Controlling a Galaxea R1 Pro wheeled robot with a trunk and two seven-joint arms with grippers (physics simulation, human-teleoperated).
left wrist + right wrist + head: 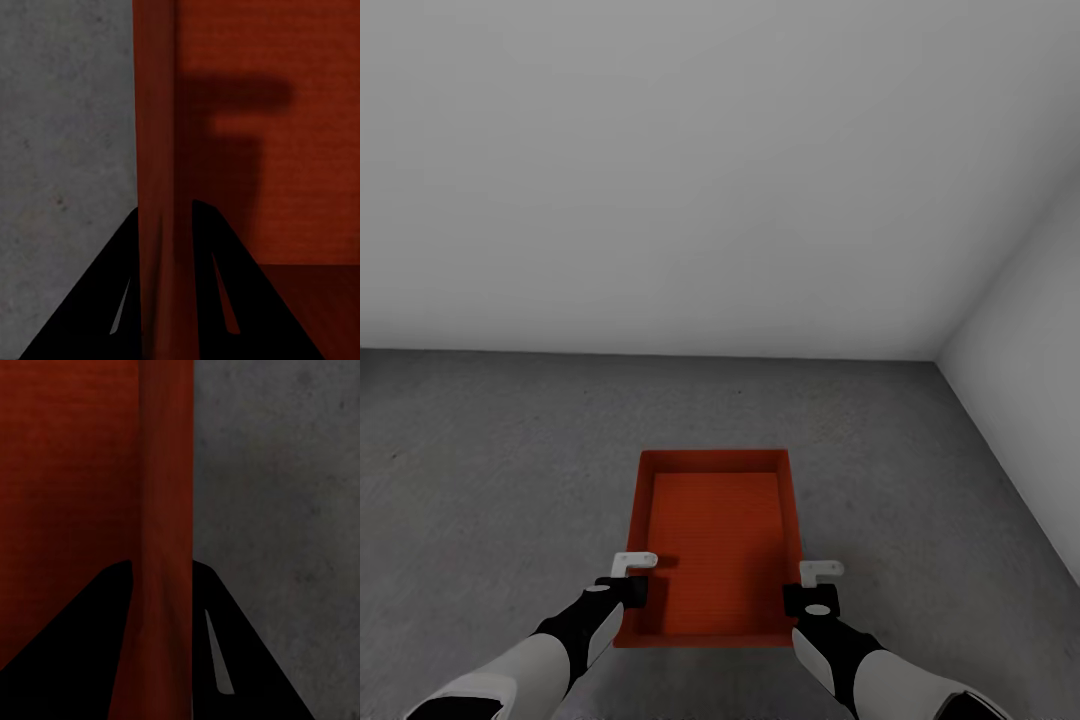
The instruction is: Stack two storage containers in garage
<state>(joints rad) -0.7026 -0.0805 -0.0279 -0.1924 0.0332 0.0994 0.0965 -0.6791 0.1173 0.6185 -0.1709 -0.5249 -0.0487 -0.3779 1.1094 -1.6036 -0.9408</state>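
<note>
One orange-red storage container (715,530) is in front of me over the dark grey floor (500,480) of the garage, open top up and empty. My left gripper (628,595) is shut on its left side wall near the near corner, and in the left wrist view that wall (157,150) runs between the black fingers (112,300). My right gripper (810,600) is shut on the right side wall (165,495) in the same way. I cannot tell whether the container rests on the floor or hangs just above it.
A plain white back wall (660,180) stands beyond the container, and a white side wall (1030,400) closes the right. Rough grey floor (277,510) stretches to the left, ahead and beside the bin.
</note>
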